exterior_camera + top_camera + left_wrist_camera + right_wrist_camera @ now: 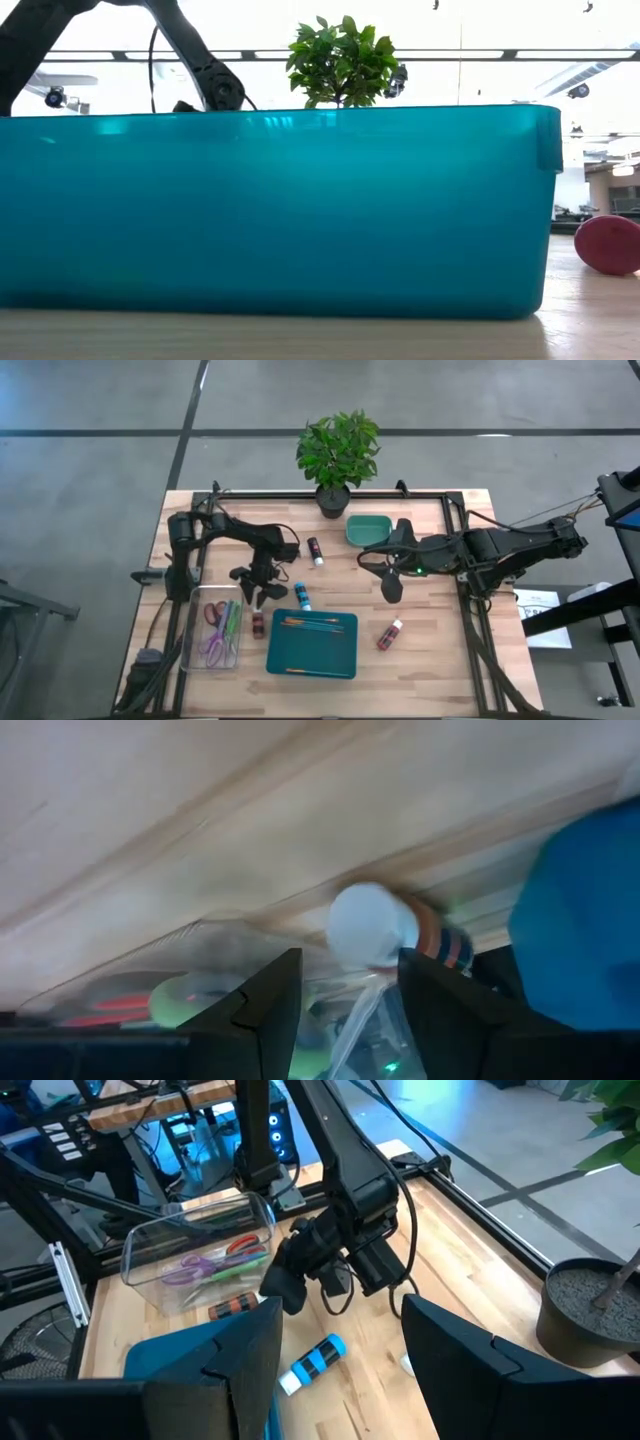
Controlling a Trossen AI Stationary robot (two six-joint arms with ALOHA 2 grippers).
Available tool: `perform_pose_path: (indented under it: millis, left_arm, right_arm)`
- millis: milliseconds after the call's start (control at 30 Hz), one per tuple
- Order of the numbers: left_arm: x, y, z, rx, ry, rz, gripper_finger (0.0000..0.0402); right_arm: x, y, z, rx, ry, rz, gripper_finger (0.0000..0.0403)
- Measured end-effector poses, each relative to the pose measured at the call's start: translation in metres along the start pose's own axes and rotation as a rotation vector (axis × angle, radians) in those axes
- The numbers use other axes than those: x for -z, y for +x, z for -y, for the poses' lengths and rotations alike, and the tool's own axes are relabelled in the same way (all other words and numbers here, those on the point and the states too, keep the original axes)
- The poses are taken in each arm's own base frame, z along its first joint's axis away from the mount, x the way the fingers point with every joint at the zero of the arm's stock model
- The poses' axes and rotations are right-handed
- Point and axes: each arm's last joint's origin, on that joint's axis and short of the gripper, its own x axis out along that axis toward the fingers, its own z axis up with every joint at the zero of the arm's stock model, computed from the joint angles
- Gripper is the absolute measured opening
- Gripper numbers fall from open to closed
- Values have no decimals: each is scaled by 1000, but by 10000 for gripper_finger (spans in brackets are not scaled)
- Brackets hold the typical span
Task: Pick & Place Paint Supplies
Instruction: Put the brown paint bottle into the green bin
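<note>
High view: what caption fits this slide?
Two robot arms hover over a wooden table strewn with paint bottles and a teal tray.

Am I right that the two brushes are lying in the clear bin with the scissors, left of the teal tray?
Not quite. The brushes lie in the teal tray itself, as the high view shows. The clear bin, left of that tray, holds the scissors.
</note>
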Motion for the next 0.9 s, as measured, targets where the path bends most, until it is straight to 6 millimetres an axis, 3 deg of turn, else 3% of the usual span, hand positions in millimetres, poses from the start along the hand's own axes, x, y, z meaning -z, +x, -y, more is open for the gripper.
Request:
perform_pose_path:
  millis: [900]
  left_arm:
    - [-5,-1,3,30,-25,42,171]
  right_arm:
    - [0,0,0,3,0,1,204]
